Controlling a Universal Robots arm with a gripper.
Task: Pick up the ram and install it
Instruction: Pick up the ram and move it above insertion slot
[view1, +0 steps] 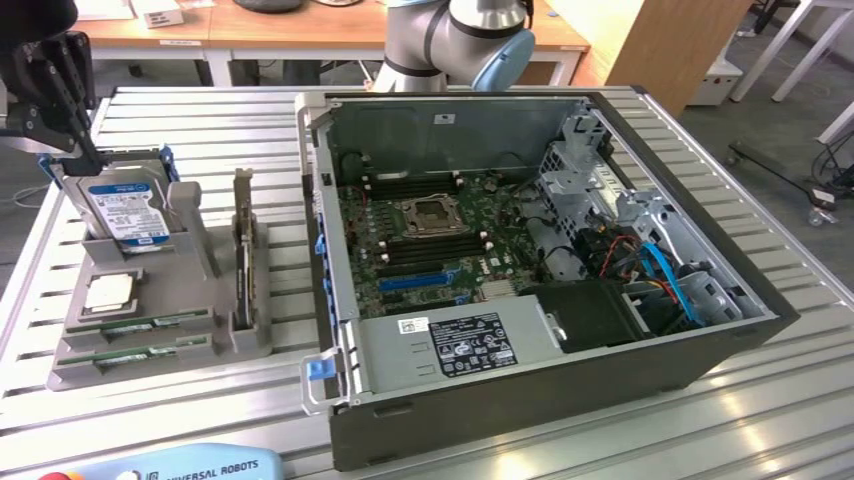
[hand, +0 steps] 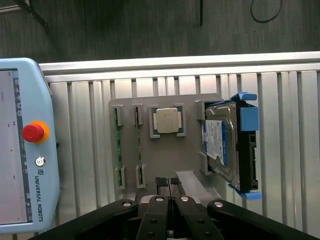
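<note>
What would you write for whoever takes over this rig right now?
Gripper: shut, holding nothing, poised above the grey parts holder.
Ram: two long, thin green circuit-board sticks sit in the holder's slots at the exterior view's left, next to the square silver processor chip, the blue-labelled hard drive and the dark upright expansion card.
Open black computer case: motherboard exposed.
Done: nothing picked up yet.
Left: pick a ram stick and install it.
</note>
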